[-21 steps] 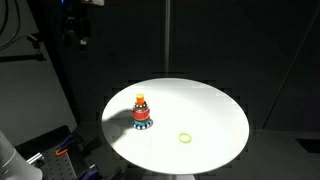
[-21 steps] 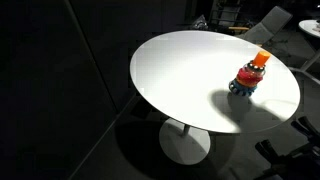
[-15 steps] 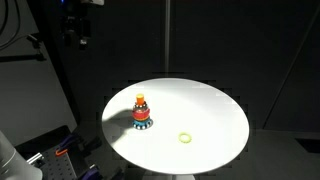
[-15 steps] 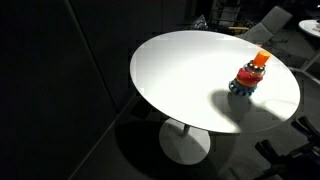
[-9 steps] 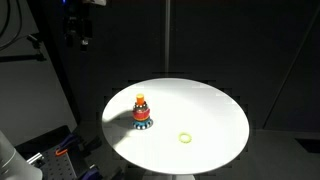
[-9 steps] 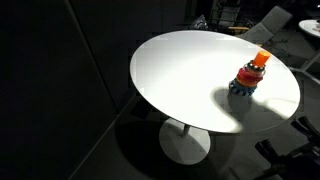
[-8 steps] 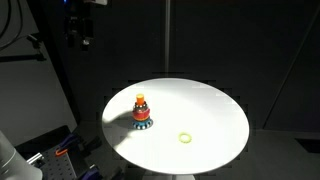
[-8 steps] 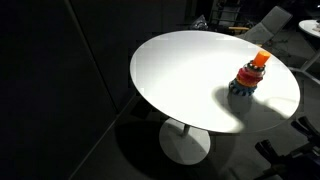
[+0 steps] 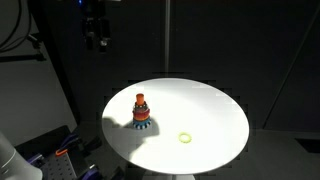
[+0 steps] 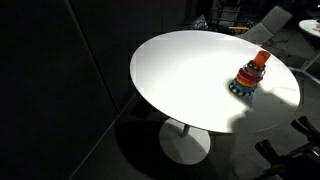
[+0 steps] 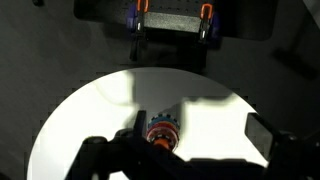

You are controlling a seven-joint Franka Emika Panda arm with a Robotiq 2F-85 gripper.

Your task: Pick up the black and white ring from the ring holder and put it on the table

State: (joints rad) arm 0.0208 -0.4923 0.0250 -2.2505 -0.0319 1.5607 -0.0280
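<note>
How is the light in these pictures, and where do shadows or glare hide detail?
In both exterior views the table glares white against near-black surroundings; in an exterior view the tool is only a dim silhouette; in the wrist view broad dark shadows cross the upper table around the ring holder, whose rings look blurred.

Around my brightly lit table (image 10: 180, 70) all is dark; its pedestal (image 10: 185, 143) stands beneath, a thin pole (image 9: 167, 40) behind.
</note>
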